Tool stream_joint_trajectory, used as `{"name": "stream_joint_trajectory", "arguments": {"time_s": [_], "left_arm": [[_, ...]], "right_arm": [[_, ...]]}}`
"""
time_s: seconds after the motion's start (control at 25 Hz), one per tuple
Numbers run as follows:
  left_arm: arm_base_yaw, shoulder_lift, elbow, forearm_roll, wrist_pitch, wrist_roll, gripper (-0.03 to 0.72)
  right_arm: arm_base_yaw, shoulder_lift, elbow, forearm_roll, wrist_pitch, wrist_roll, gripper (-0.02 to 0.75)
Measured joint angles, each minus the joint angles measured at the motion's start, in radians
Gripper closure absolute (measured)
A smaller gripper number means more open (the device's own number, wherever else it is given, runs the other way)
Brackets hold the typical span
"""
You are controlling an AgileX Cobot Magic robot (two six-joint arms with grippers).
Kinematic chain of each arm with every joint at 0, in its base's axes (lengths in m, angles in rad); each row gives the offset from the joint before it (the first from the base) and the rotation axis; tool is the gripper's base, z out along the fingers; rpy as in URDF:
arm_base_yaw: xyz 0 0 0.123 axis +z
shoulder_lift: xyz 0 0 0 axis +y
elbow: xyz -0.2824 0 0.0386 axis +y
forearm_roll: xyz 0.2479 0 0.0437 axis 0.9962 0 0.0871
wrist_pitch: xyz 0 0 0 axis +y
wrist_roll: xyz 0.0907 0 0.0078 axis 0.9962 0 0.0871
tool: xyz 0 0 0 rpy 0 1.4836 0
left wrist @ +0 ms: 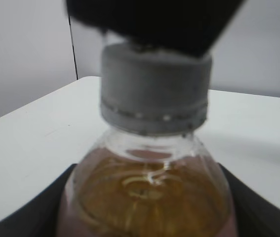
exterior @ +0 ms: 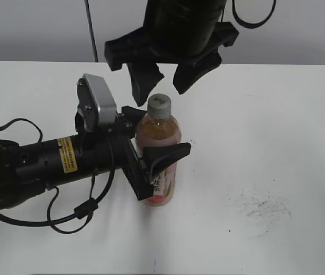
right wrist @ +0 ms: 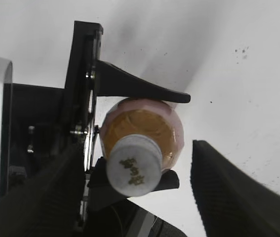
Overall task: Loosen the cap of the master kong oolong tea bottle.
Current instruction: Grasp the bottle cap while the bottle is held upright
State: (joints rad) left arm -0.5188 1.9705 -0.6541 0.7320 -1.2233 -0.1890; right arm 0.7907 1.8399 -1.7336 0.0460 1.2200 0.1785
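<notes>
The bottle stands upright near the middle of the white table, and the left gripper has it clamped around the body, one finger on each side of the pink label. Solid hold there, right at the waist. From above, the right gripper hangs over the neck with its jaws spread apart, one finger on either side of the cap and clear of it. The right wrist view looks straight down on that cap, grey, with a dark mark on top, and the two ribbed fingers sit wide of it, nothing touching.

Now, how will this thing handle? It looks nearly full of amber tea, so I'd judge it has some weight and will sit steady. The plastic wall is thin and likely to give under a hard squeeze, and smooth enough to spin in the grip. The cap is small, stiff and ribbed round its skirt in the left wrist view. That's the place to bite: squarely on the ribbed sides, low enough not to slip off the top edge.
</notes>
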Motion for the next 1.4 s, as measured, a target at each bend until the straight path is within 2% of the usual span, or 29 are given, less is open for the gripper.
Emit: {"name": "stream_joint_trajectory", "arguments": {"time_s": [0.76,0.88,1.04,1.24,1.4], "left_arm": [[0.0,0.0,0.0,0.001,0.0,0.0,0.243],[0.0,0.0,0.0,0.001,0.0,0.0,0.243],[0.0,0.0,0.0,0.001,0.0,0.0,0.243],[0.0,0.0,0.0,0.0,0.001,0.0,0.243],[0.0,0.0,0.0,0.0,0.001,0.0,0.243]], "right_arm": [[0.0,0.017,0.042,0.008,0.002,-0.004,0.26],[0.0,0.017,0.042,0.008,0.002,-0.005,0.314],[0.0,0.017,0.042,0.013,0.001,-0.012,0.46],[0.0,0.017,0.042,0.019,0.001,-0.089,0.459],[0.0,0.017,0.042,0.019,-0.002,-0.265,0.459]]}}
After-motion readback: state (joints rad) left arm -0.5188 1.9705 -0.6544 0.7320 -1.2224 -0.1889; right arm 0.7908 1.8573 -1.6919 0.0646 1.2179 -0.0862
